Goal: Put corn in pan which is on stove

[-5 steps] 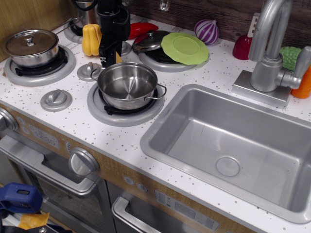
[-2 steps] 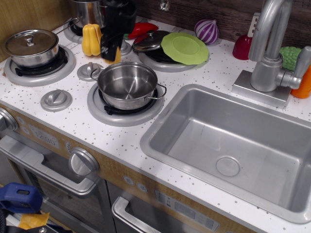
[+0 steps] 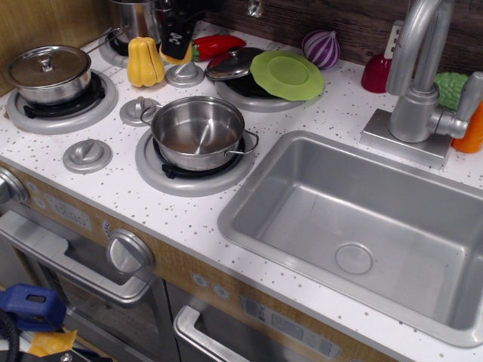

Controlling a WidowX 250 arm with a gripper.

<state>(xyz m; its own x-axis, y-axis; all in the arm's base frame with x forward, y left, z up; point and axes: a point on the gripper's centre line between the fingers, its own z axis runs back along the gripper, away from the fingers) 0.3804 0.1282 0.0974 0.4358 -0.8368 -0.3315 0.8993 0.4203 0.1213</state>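
The pan [image 3: 198, 130] is a shiny steel pot with wire loop handles. It stands empty on the front burner ring of the white speckled stove [image 3: 113, 196]. My black gripper [image 3: 178, 47] is high at the back edge of the frame, behind the pan and to the right of the yellow squash. Only its lower end shows. A small bit of yellow, the corn [image 3: 173, 58], shows just under the fingertips, and the jaws look closed on it. The rest of the corn is hidden.
A ribbed yellow squash [image 3: 143, 62] stands left of the gripper. A lidded steel pot [image 3: 47, 73] sits on the left burner. A red pepper [image 3: 215, 44], a pot lid [image 3: 230, 64], a green plate [image 3: 287, 74], a purple onion [image 3: 321, 48], grey knobs [image 3: 185, 74], the sink [image 3: 362, 226] and the tap [image 3: 419, 83] lie to the right.
The gripper has risen and pulled back from just behind the pan toward the far edge of the stove. The corn has left the counter with it, uncovering a grey knob.
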